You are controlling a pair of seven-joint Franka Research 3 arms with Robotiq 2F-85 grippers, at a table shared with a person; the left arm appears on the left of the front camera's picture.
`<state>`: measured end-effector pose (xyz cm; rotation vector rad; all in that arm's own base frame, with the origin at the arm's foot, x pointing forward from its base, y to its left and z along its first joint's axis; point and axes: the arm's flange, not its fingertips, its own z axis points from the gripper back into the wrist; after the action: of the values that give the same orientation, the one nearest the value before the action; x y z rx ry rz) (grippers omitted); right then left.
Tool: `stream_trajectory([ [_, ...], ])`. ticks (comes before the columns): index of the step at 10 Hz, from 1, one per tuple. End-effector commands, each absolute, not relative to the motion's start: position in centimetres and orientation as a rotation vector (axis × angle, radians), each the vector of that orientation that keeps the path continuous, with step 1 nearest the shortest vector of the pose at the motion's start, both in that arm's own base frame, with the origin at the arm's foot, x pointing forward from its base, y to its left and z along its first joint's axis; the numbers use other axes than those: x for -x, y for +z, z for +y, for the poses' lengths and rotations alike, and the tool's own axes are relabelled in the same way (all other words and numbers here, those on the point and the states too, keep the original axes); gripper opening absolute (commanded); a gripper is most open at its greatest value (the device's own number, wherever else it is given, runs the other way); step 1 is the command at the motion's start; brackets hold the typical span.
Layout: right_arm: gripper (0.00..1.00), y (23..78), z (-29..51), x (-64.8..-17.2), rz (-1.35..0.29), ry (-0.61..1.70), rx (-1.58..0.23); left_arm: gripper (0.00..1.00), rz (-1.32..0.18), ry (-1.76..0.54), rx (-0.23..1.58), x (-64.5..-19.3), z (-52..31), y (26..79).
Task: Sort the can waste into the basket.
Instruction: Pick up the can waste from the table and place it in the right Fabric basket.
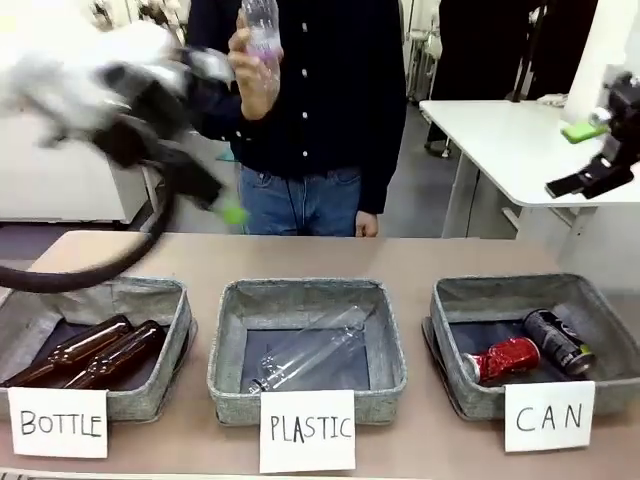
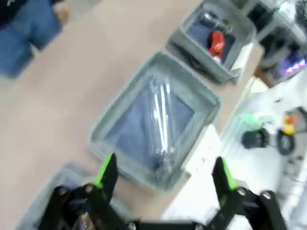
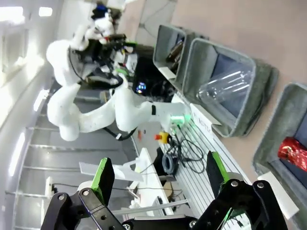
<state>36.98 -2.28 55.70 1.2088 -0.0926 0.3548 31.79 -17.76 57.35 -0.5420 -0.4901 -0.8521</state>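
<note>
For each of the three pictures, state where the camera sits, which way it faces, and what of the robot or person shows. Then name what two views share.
Front view: fixed on the robot's side, facing across the table at a person holding up a plastic bottle; the left claw is blurred, the right claw is raised.
Left wrist view: above the table, looking down past open fingers at the middle bin.
Right wrist view: rolled sideways, open fingers in front, the left arm beyond.
Shared: the red can appears in all three views.

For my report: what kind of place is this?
Probably a robotics lab set up for a waste-sorting demo: three labelled bins, including the CAN basket, on a table, with white robot arms and cables behind.
</note>
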Motion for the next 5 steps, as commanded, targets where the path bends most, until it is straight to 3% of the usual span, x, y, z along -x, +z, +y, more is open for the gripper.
stream_trajectory([
  [1,1.0,55.4,1.4,-36.3,-0.084,0.324,-1.225,1.0,-0.411,-0.643,0.737,-34.2,-7.1,58.3],
  [2,1.0,55.0,2.4,-36.1,-0.074,0.311,-1.23,1.0,-0.354,-0.654,0.957,-35.1,-2.3,58.0],
  [4,1.0,54.7,2.0,-36.6,-0.135,0.182,-1.253,1.0,-0.458,-0.613,1.223,-35.8,4.1,55.5],
  [5,1.0,54.8,2.4,-36.6,-0.069,0.343,-1.22,1.0,-0.415,-0.655,0.958,-32.8,0.8,56.9],
])
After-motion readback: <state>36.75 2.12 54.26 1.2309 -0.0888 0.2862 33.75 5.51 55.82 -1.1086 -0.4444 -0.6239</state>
